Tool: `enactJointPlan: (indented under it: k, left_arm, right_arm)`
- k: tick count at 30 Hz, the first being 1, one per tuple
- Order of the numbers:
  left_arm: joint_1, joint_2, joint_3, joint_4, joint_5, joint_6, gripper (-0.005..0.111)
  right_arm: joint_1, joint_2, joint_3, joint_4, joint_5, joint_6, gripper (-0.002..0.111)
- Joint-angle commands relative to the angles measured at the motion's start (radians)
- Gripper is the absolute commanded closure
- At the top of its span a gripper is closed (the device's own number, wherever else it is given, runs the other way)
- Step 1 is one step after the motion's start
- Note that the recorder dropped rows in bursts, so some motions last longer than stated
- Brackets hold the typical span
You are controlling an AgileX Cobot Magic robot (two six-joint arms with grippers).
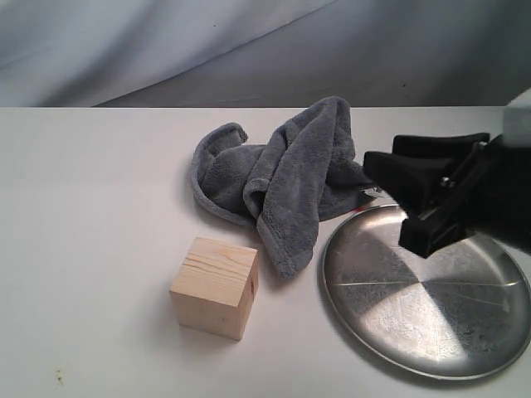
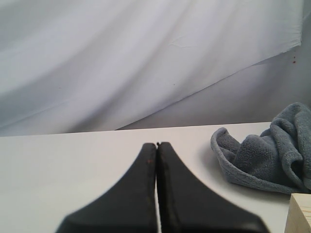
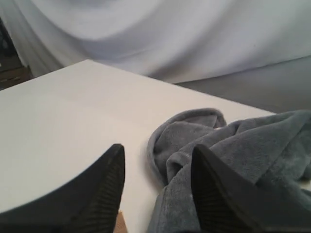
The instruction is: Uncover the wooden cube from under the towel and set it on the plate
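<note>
Right gripper [image 1: 390,203] hangs with its jaws partly open and nothing between them, over the spot where the towel [image 1: 282,174] meets the plate's [image 1: 390,319] far rim. Left gripper [image 2: 156,145] is pressed fully together, empty, well above the table [image 1: 83,215], and it doesn't show in the exterior view at all.

On to the cube [image 1: 216,286]: it sits bare on the table, left of the plate, just beside the towel's front fold. Whether the two touch, I can't tell. It's solid wood, so I'd call it stiff, fairly light, with no give, and the flat faces look matte. Best hold is square across two opposite side faces, around mid-height. It looks broad, so the jaws will need nearly full spread.

Behind it the towel is soft and bunched. The plate is shiny with nothing on it, and a cube set down carelessly could skate.

Hard to read: the cube's far faces are hidden, the left wrist view clips it to one corner, the plate's right edge is cut off, and the towel's tag is too small to make out.
</note>
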Motion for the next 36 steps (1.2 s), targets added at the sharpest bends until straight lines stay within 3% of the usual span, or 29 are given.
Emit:
enactJointPlan:
  k: [1, 6, 12, 20, 36]
  left_arm:
    - [0.002, -0.004, 0.004, -0.002, -0.011, -0.001, 0.107]
    - [0.002, -0.004, 0.004, -0.002, -0.011, -0.003, 0.107]
    - [0.002, -0.004, 0.004, -0.002, -0.011, -0.003, 0.107]
    - [0.002, -0.004, 0.004, -0.002, -0.011, -0.003, 0.107]
    - [0.002, -0.004, 0.004, -0.002, -0.011, -0.003, 0.107]
  right_arm:
    - [0.063, 0.084, -0.006, 0.008, -0.074, -0.036, 0.067]
    - [0.110, 0.182, -0.024, 0.024, -0.105, -0.172, 0.066]
    - [0.169, 0.299, -0.129, 0.012, -0.097, -0.176, 0.061]
    - [0.247, 0.352, -0.285, -0.082, 0.116, -0.185, 0.060]
    - [0.296, 0.352, -0.308, -0.157, 0.248, -0.210, 0.060]
